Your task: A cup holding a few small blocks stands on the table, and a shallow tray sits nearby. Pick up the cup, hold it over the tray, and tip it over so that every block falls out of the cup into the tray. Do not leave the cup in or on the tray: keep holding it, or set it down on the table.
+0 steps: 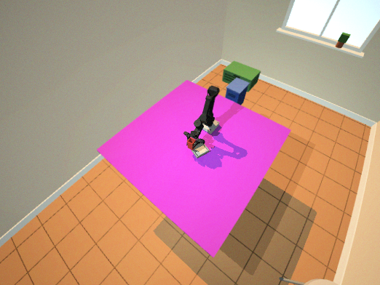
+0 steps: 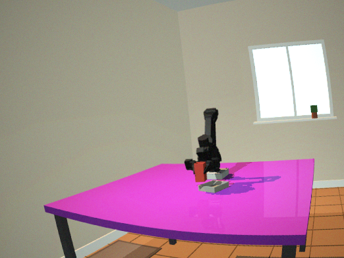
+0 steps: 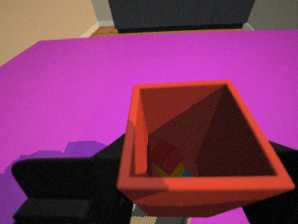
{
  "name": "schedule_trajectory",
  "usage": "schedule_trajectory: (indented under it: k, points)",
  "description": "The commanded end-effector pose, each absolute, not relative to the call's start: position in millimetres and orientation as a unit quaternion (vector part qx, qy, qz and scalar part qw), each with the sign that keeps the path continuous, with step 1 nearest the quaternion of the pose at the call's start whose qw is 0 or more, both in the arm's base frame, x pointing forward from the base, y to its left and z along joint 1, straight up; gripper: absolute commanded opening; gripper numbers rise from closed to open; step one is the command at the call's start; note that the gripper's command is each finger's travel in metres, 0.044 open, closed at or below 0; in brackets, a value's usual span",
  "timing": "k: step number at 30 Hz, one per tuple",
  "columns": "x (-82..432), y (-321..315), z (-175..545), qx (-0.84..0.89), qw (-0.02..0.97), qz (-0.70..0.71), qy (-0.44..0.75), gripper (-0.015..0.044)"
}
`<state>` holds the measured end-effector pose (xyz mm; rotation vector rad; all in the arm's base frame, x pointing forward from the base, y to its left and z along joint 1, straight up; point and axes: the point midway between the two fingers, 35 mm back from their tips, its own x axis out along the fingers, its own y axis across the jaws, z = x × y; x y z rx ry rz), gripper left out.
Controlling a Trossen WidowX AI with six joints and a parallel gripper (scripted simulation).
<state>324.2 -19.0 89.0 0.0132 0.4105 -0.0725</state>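
Gripping red cup (image 1: 191, 144) (image 2: 200, 172) (image 3: 206, 184) with tool (image 1: 194, 141) (image 2: 201, 168) (image 3: 174, 125) | tray (image 1: 201, 150) (image 2: 213, 187) close by | blue box (image 1: 237, 91) beyond table (image 1: 175, 174) (image 2: 184, 210) (image 3: 80, 75)

Cup (image 1: 191, 144) (image 2: 200, 172) (image 3: 205, 196): red, square-mouthed, roughly upright, off the table. Red, yellow, blue blocks (image 3: 167, 156) low inside. Tray (image 1: 196, 154) (image 2: 215, 189) (image 3: 194, 219): shallow, pale grey, flat on table, inward from all four edges.

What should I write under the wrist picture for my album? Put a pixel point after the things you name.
Looking down into the red cup (image 3: 210, 184), where red, yellow and blue blocks (image 3: 166, 154) sit near the bottom.
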Motion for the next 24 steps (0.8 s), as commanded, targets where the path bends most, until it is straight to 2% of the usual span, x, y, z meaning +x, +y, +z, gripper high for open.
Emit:
schedule_trajectory:
  k: [1, 10, 24]
  points:
    - [325.4, 3.0, 96.1, -0.002, 0.981, 0.000, 0.196, 0.0000]
    - [320.9, 44.1, 99.1, -0.016, 0.978, 0.066, 0.195, 0.0000]
    - [321.2, 45.3, 98.4, 0.085, 0.975, 0.047, 0.201, 0.0000]
